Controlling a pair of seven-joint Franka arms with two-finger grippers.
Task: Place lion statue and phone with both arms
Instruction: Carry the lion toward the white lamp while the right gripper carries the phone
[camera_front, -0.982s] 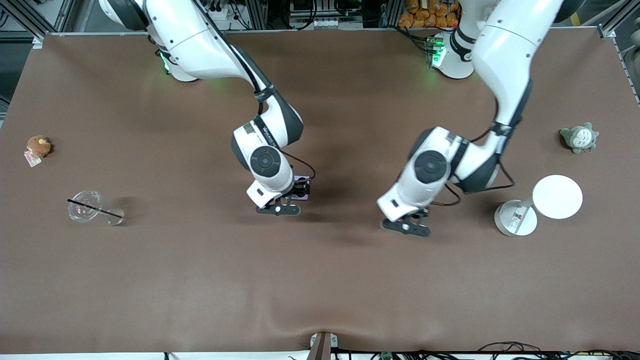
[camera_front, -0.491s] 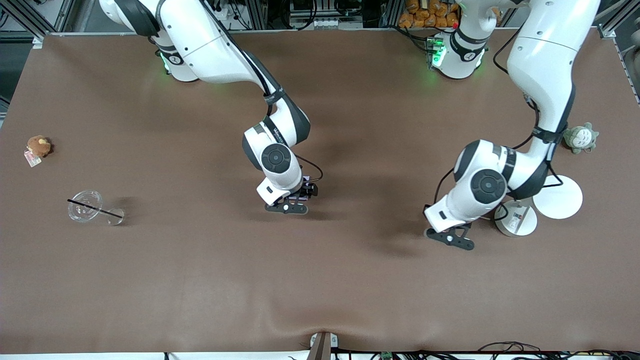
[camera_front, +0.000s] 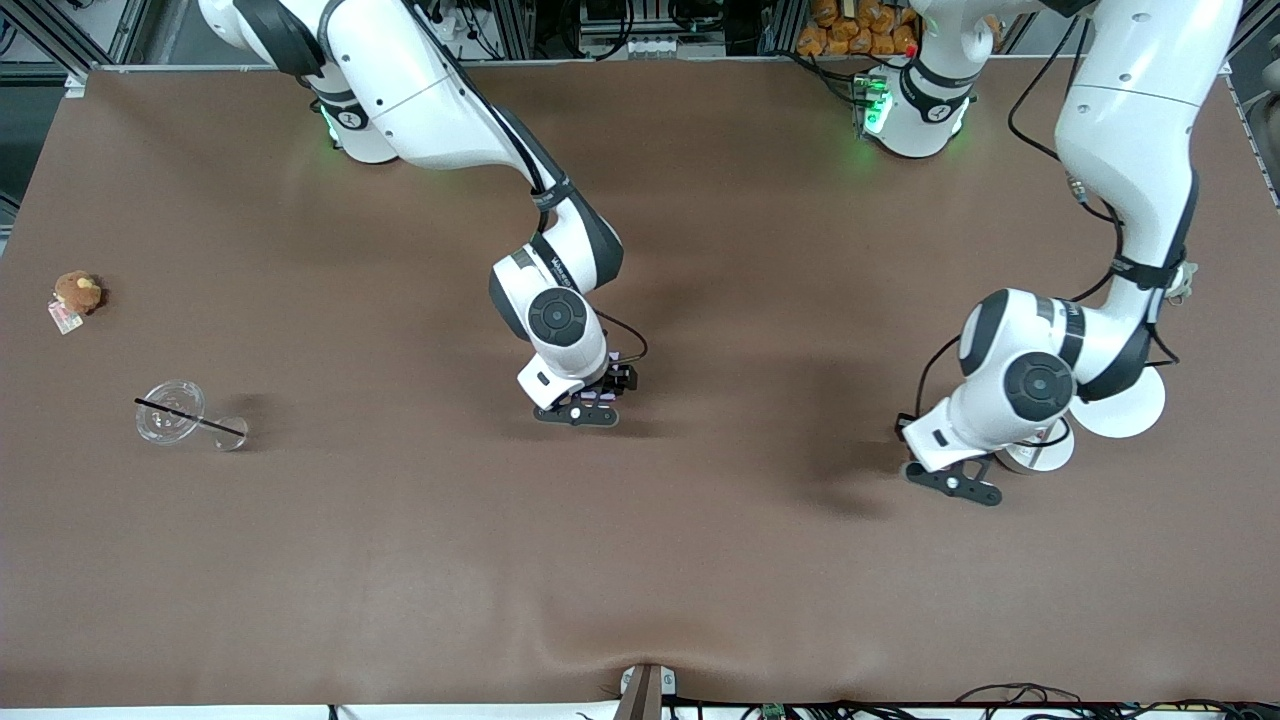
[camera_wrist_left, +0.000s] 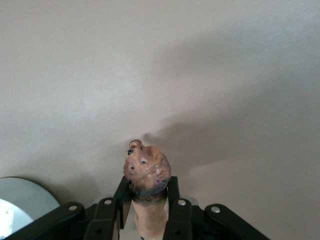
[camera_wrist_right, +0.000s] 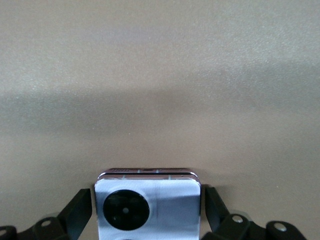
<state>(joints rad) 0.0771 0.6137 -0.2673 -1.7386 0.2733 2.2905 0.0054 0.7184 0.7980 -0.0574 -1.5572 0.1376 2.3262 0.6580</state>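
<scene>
Going across the front view from the right arm's end of the bench (camera_front: 300, 600): one brown plush (camera_front: 76, 292) sits by that end edge, with one clear cup (camera_front: 172, 412) carrying one black straw (camera_front: 190, 418) a little nearer the camera. None of these has moved over the last second.

Next comes the right tool (camera_front: 590, 398), over the bench middle. It has drifted only slightly toward the left arm's end since a second ago and seems almost settled. The right wrist view shows its fingers (camera_wrist_right: 80, 212) open on the two sides of the phone (camera_wrist_right: 148, 205), one camera ring facing up, the bench close beneath. My reading is that the phone is about to be picked up here.

The bigger change is the left tool (camera_front: 958, 480). A second ago it hung near the bench middle; now it has swung well toward the left arm's end and is over the bench just beside the white stand (camera_front: 1035, 455). Its wrist view shows the fingers (camera_wrist_left: 177, 212) closed on the lion (camera_wrist_left: 146, 177), head poking out, above bare bench. So the lion is being carried off to its own spot, apart from the phone; only the lion is held yet.

Last, one white disc (camera_front: 1125, 410) by the stand, partly hidden by the left arm.

Count: one phone, one lion, one plush, one cup, one straw, one stand, one disc, two tools.
</scene>
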